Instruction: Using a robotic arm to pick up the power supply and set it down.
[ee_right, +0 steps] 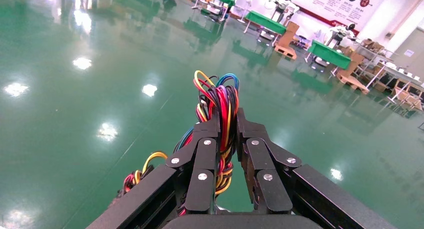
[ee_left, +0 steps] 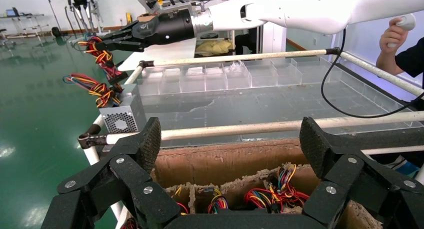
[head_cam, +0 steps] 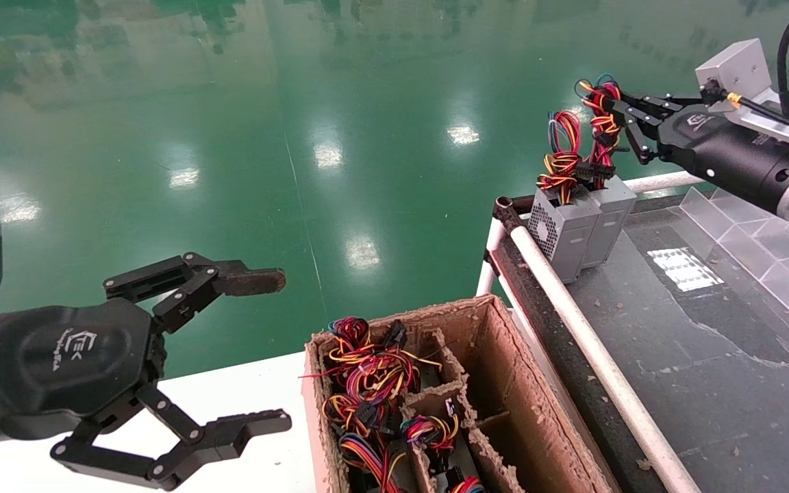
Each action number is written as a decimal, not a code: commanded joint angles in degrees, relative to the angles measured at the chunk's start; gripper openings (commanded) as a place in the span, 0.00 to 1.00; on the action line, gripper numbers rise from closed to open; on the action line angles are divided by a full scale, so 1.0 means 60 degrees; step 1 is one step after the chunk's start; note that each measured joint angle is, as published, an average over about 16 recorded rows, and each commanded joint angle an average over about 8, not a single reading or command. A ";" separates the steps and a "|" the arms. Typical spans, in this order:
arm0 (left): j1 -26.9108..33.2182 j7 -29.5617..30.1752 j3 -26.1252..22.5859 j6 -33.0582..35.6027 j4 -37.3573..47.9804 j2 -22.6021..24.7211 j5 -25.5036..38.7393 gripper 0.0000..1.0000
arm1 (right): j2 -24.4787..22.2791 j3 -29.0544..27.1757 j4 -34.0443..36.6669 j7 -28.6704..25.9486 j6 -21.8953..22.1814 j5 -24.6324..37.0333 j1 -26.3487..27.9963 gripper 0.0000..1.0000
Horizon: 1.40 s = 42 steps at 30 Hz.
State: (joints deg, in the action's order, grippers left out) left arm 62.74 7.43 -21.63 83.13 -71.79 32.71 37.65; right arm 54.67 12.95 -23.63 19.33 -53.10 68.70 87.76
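Head view shows my right claw (head_cam: 612, 104) pinching only the wires (head_cam: 601, 120) of the supply (head_cam: 610, 219) standing by the table (head_cam: 675, 342) edge, so it could tip; left claw (head_cam: 264, 352) is spread.

Two power supplies stand side by side on the table (head_cam: 696, 342) at its far-left corner, the power supply (head_cam: 607, 219) at 3 o'clock of its neighbour (head_cam: 562, 233). The carton (head_cam: 504, 370) lies at 8 o'clock of them, holding wire bundles (head_cam: 367, 383)
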 commanded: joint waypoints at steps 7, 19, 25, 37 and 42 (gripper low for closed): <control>0.0000 0.0000 0.0000 0.0000 0.0000 0.0000 0.0000 1.00 | 0.0113 -0.0069 0.0457 0.0496 -0.0108 -0.0082 0.0144 1.00; 0.0000 0.0000 -0.0001 0.0000 0.0000 0.0000 -0.0001 1.00 | 0.0046 -0.0081 0.0937 0.0665 -0.0406 -0.0109 0.0443 1.00; 0.0000 0.0000 -0.0001 0.0000 0.0000 0.0000 -0.0001 1.00 | -0.0017 -0.0119 0.1101 0.0721 -0.0530 -0.0161 0.0594 1.00; -0.0001 -0.0001 0.0000 -0.0003 0.0003 -0.0001 -0.0002 1.00 | -0.0267 -0.0387 0.0518 0.0420 -0.0847 -0.0889 0.0339 1.00; -0.0001 -0.0001 -0.0001 -0.0003 0.0004 -0.0001 -0.0002 1.00 | -0.0535 -0.0307 -0.0270 -0.0064 -0.1255 -0.1208 -0.0080 1.00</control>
State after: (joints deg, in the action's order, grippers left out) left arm 62.73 7.42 -21.64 83.11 -71.77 32.70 37.64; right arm 51.47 11.11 -25.24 18.95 -60.63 61.46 87.29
